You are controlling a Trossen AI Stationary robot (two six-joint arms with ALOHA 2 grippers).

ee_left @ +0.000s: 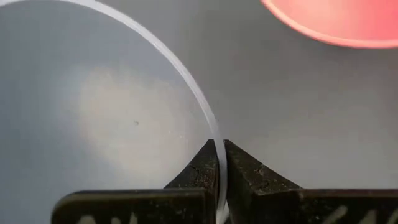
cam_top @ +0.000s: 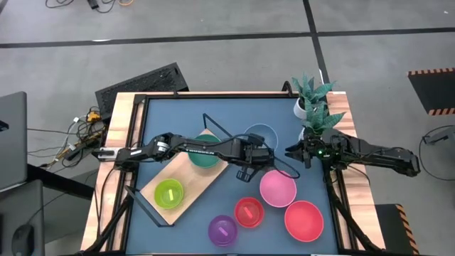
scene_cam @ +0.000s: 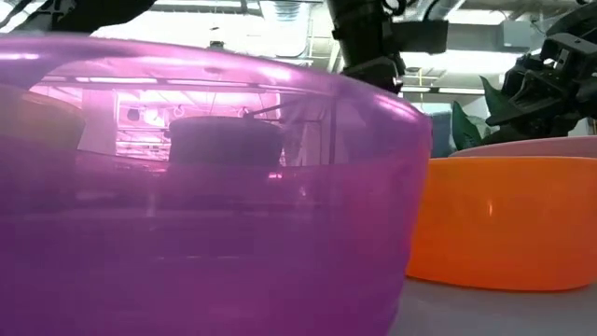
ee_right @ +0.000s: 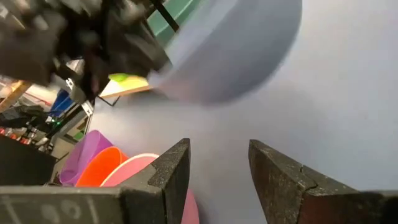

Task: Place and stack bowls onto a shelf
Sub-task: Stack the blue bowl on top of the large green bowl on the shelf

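Note:
The blue bowl (cam_top: 261,135) is at the table's middle, past the far right end of the shelf (cam_top: 193,186), and my left gripper (cam_top: 254,152) is shut on it. The right wrist view shows this bowl (ee_right: 236,43) tilted, its underside showing. A dark green bowl (cam_top: 205,155) and a lime green bowl (cam_top: 169,193) sit on the shelf. Pink (cam_top: 277,188), small red (cam_top: 249,212), purple (cam_top: 222,230) and large red (cam_top: 304,220) bowls stand on the table near the front. My right gripper (cam_top: 290,151) waits open at the right, fingers (ee_right: 177,168) apart with nothing between them. My left gripper (ee_left: 219,149) pinches the blue bowl's thin rim (ee_left: 213,132) on the side nearer the table's front. One finger is inside the bowl and one outside. The fingers slant down from above. The bowl hangs tilted from them and looks off the table in the right wrist view.
A potted plant (cam_top: 313,103) stands at the far right corner beside my right arm. The shelf's black wire frame (cam_top: 213,126) rises at its far end, close to the blue bowl. In the low view the purple bowl (scene_cam: 187,187) fills the foreground beside the red one (scene_cam: 508,219).

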